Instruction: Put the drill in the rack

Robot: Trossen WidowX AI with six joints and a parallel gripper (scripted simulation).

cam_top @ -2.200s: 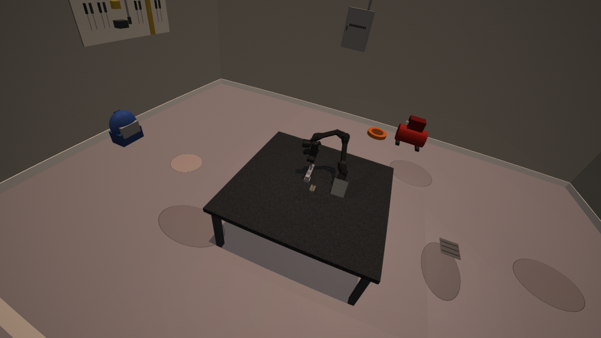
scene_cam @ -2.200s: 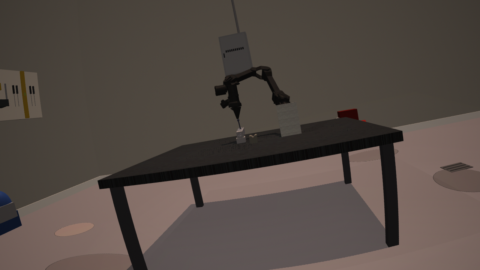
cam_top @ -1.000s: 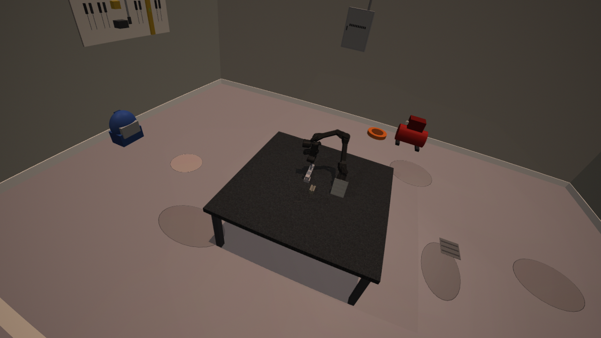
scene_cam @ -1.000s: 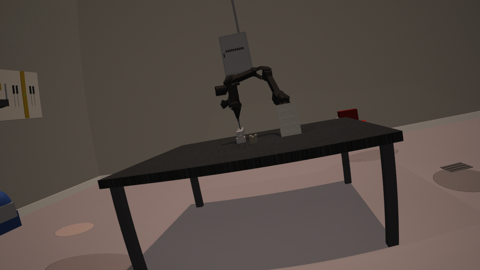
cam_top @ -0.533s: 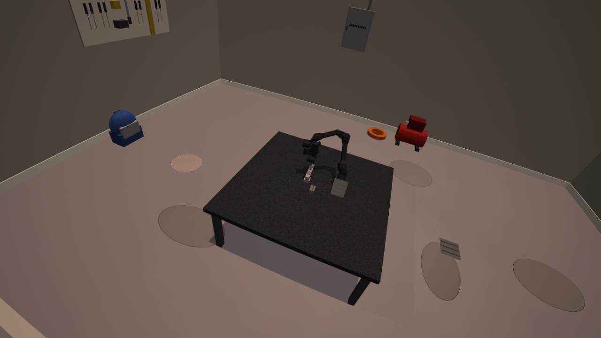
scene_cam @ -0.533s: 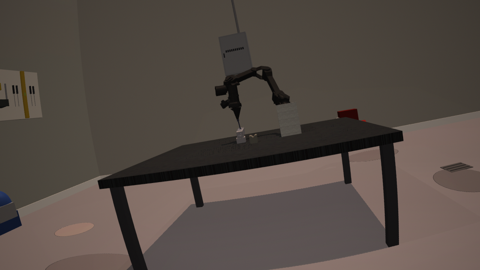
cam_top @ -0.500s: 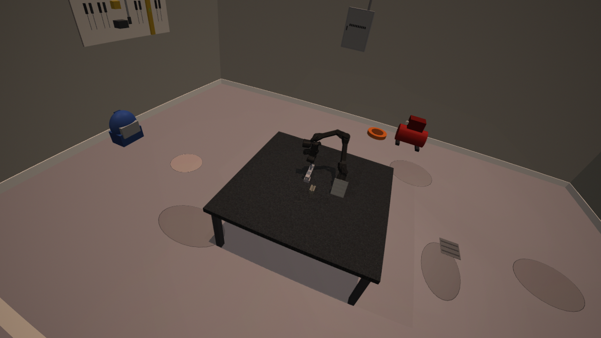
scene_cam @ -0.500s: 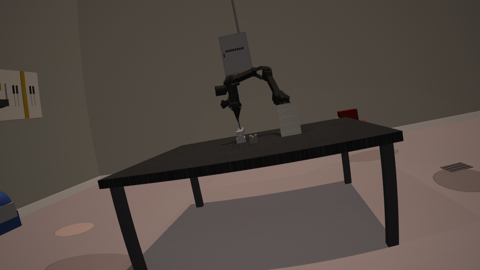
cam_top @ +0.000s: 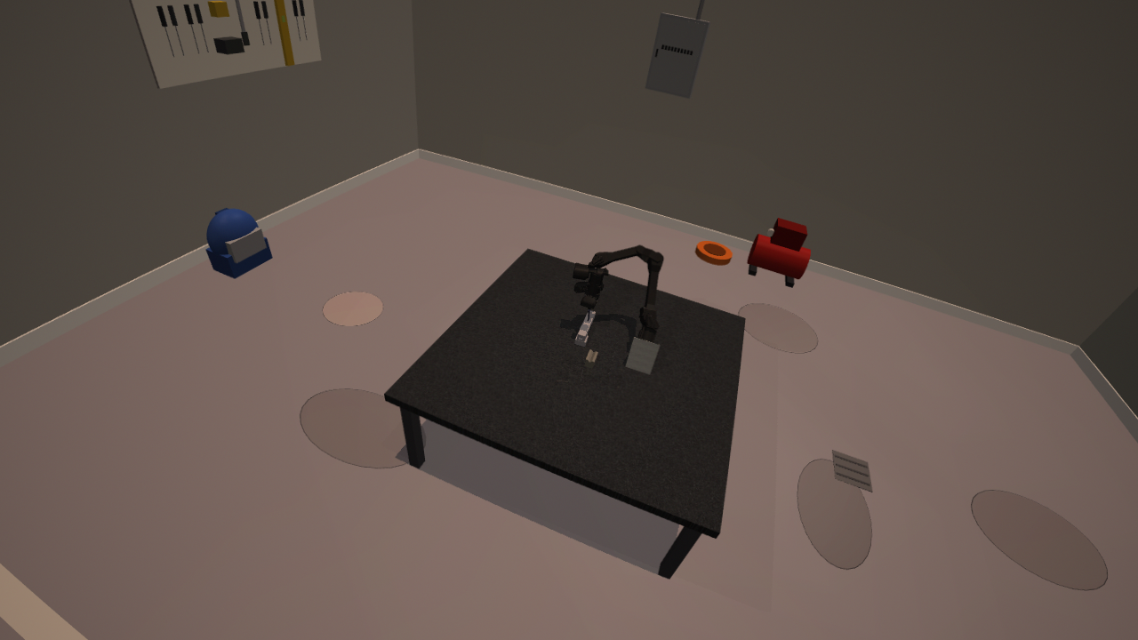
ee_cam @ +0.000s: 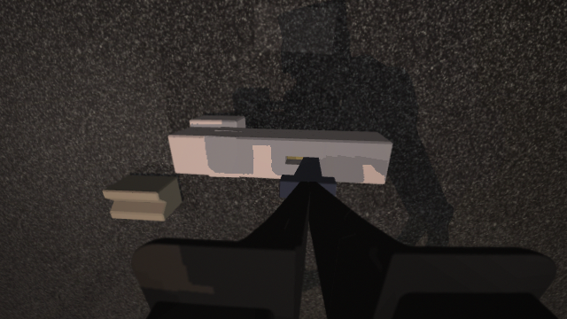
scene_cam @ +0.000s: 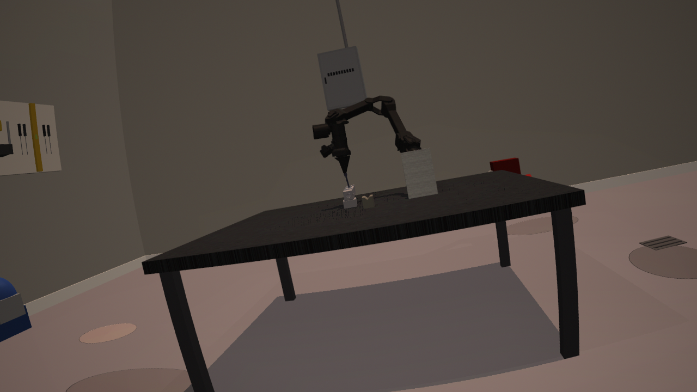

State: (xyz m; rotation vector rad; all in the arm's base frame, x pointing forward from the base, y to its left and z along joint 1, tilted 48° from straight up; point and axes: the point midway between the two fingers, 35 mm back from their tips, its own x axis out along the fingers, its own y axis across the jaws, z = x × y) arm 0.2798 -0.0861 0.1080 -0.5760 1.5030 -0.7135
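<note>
A long pale housing [cam_top: 584, 328] [scene_cam: 349, 202] [ee_cam: 230, 155] sits on the dark table. A dark blue key [scene_cam: 348, 181] [ee_cam: 311, 166] with a wide head stands up from the slot in its top. A yellowish sliver [ee_cam: 292, 158] shows in the slot beside the key; I cannot tell whether it is part of the drill. The drill is otherwise not visible. My gripper [scene_cam: 346, 172] [ee_cam: 307, 189] is shut, with nothing between its fingers. Its fingertips are at the key's head and appear to touch it. The tan notched rack [cam_top: 591, 357] [scene_cam: 368, 201] [ee_cam: 142, 206] stands beside the housing's end.
A small pale block [ee_cam: 217, 121] shows behind the housing in the wrist view. A pale upright panel [cam_top: 642, 356] [scene_cam: 420, 173] stands in front of the arm's base on the table [cam_top: 516, 397] [scene_cam: 243, 233]. The arm arches over from the base to the housing.
</note>
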